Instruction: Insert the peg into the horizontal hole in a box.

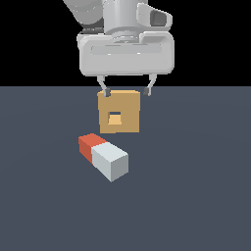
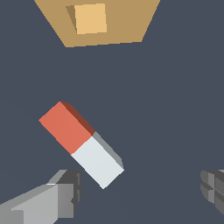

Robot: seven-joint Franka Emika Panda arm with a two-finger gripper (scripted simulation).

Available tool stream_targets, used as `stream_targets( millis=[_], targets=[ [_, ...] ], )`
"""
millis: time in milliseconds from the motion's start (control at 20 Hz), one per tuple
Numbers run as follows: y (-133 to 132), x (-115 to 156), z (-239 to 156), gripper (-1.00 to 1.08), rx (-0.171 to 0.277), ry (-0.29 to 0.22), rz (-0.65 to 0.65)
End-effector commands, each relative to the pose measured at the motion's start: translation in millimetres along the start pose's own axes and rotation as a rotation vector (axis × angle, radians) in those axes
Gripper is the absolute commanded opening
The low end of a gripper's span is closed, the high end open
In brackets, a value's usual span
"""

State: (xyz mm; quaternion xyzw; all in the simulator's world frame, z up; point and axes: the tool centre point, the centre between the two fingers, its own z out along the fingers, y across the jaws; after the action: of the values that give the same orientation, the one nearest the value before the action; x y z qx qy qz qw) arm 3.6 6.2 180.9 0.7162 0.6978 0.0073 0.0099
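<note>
The peg point(image 1: 103, 156) lies flat on the dark grey floor, with its red-orange half toward the box and its pale grey-white half toward the viewer. The tan box point(image 1: 119, 112) stands behind it, and its square hole point(image 1: 114, 119) faces forward. My gripper point(image 1: 126, 90) hangs well above the floor, open and empty. In the wrist view the peg point(image 2: 81, 143) lies at a slant, close to one finger point(image 2: 65, 192) and far from the other finger point(image 2: 212, 186). The box point(image 2: 103, 22) and the hole point(image 2: 90, 18) show beyond the peg.
The dark grey floor point(image 1: 196, 196) stretches all around the peg and the box. Nothing else stands on it.
</note>
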Motion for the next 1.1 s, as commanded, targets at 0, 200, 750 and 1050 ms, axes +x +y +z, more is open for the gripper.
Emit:
stream_targets(
  millis=[0,200,750,1050],
  targets=[
    [0.0,0.0,0.0,1.0,0.0,0.0,0.0],
    [-0.8,-0.4,1.4,1.0,0.0,0.0,-0.01],
    [-10.3,-6.4,19.6,1.0,0.004,0.003,-0.14],
    [-19.1,-13.7,38.1,1.0,0.008,0.005,-0.272]
  ],
)
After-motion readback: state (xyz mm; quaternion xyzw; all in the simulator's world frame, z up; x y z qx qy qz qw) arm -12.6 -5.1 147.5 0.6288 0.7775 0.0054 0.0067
